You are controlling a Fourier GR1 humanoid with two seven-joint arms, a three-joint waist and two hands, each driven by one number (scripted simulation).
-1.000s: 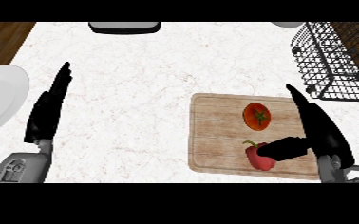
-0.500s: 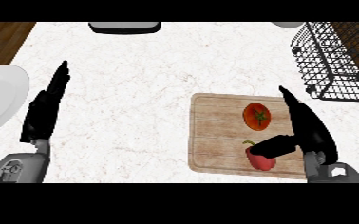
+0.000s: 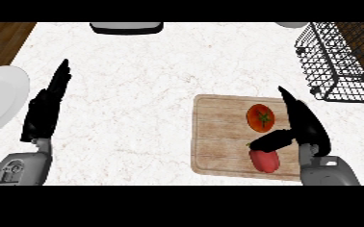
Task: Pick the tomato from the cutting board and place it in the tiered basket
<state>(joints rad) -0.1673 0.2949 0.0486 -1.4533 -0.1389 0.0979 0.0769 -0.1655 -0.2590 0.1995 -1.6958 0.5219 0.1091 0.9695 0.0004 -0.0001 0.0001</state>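
wood cutting board (image 3: 220,134), wire tiered basket (image 3: 334,60), marble counter (image 3: 142,77).

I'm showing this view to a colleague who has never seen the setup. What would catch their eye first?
Probably the wooden cutting board at lower right, with a red tomato and a second red vegetable on it. The right hand lies open along the board's right side, thumb stretched over that vegetable. Next, the black wire tiered basket at upper right, and the left hand resting open at far left.

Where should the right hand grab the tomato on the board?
Grip the tomato round its sides, probably from above and its right: it is round, stem up, lying free on the cutting board, with the right hand open beside it.
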